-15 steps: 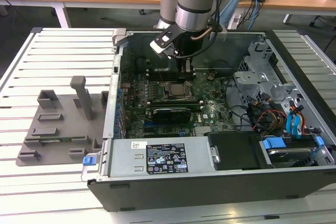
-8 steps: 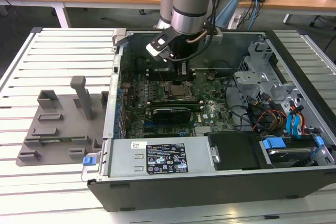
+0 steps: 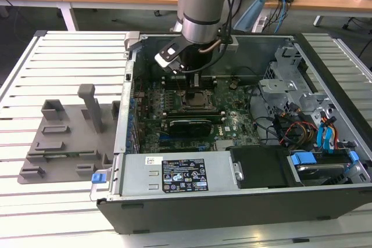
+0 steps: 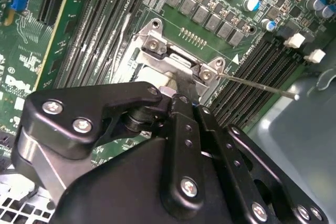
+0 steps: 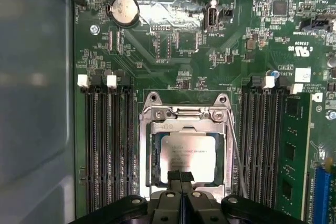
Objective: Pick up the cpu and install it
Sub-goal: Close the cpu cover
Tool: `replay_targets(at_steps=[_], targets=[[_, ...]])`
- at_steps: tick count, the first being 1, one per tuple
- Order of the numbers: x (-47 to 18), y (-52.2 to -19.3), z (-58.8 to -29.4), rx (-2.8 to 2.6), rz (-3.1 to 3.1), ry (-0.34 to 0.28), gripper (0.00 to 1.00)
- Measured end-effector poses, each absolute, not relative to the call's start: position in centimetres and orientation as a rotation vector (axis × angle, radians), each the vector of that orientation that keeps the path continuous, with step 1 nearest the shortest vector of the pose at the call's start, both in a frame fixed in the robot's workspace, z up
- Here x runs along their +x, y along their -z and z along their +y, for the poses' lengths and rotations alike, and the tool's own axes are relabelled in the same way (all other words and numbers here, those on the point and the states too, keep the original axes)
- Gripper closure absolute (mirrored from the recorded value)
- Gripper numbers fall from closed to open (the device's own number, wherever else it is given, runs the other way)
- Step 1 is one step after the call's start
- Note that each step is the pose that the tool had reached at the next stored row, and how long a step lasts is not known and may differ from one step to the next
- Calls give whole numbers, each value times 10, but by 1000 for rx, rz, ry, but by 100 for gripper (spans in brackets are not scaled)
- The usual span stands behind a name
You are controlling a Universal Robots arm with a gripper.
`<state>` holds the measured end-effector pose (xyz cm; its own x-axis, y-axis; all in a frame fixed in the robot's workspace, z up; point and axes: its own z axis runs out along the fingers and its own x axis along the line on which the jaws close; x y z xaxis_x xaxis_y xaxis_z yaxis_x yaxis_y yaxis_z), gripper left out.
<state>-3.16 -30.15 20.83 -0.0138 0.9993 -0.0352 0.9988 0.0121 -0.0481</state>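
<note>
The cpu [image 5: 190, 155], a silvery square chip, lies flat inside the metal socket frame [image 5: 184, 115] on the green motherboard [image 5: 173, 51]. My gripper [image 5: 180, 177] hangs right above the chip's edge with its two black fingers pressed together; nothing shows between them. In the second wrist view the gripper [image 4: 176, 100] stands over the same socket frame [image 4: 157, 45], whose thin wire lever [image 4: 257, 85] sticks out to one side. In the exterior view the gripper [image 3: 195, 84] reaches down into the open computer case [image 3: 232, 201] above the socket [image 3: 197, 99].
Black memory slots [image 5: 107, 140] flank the socket on both sides. A grey fixture tray [image 3: 58, 143] with upright blocks lies at the exterior view's left of the case. Drive cages and cables [image 3: 302, 114] fill the case's other side.
</note>
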Motion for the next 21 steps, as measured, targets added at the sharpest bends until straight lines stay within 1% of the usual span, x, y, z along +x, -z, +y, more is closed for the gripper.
replay_targets(at_steps=[12, 13, 15, 21], targets=[[-30, -205, -301, -2200, -2229, -91, 89], [-28, -206, -301, -2200, -2229, -92, 89], [-3, -208, -302, -2200, -2229, -92, 89], [2, -213, -302, -2200, -2228, -92, 89]])
